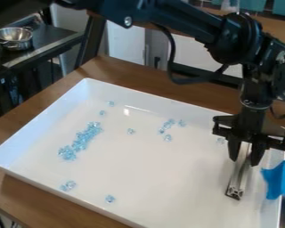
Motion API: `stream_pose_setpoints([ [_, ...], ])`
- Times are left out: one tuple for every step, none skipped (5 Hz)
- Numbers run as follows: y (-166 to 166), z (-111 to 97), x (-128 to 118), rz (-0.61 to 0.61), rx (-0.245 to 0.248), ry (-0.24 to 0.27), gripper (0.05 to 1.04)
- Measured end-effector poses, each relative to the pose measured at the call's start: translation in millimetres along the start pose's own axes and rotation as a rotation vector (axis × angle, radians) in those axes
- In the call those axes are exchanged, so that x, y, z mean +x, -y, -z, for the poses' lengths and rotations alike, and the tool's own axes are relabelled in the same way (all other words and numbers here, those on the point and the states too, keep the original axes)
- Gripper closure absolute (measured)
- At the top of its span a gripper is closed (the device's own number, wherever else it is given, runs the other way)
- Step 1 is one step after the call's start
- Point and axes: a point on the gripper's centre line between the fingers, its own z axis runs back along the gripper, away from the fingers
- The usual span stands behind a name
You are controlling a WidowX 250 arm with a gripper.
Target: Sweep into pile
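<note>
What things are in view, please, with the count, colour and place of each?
clear blue pieces: many, pale blue, clustered in a slanting band toward the tray's left, others scattered
tray: one, white, on the table
table: one, brown, under the tray
bar: one, silver, in the gripper, over the tray's right part
sheet-like piece: one, bright blue, at the tray's right edge
metal bowl: at least one, silver, upper left
gripper: one, black, right
arm: one, black, from the top
</note>
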Motion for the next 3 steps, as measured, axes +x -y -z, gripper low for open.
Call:
stream_pose_setpoints([
  [-7.5, 4.4, 1.0, -0.004, 0.006, 0.012, 0.721],
  [-19.7, 3.6, -1.3, 0.01, -0.001, 0.026, 0.721],
  [-55.6, -0.4, -8.1, -0.007, 0.0, -0.008, 0.721],
])
